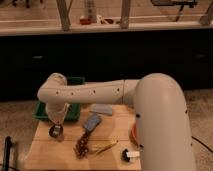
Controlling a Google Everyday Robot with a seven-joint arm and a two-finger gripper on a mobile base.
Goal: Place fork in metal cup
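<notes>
My gripper (pixel 56 124) hangs at the end of the white arm (pixel 90 92) over the left side of the wooden table (pixel 45 155). It is right above the small dull metal cup (pixel 55 132), which stands near the table's left edge. I cannot make out the fork; it may be hidden at the gripper or the cup.
A green bin (pixel 42 111) sits behind the gripper at the back left. Two grey-blue objects (pixel 92 121) lie mid-table, with a brown object (pixel 81 146) and a yellow-handled utensil (pixel 106 146) in front. A black-and-white brush (pixel 129 155) and an orange bowl (pixel 133 133) are by the arm's base.
</notes>
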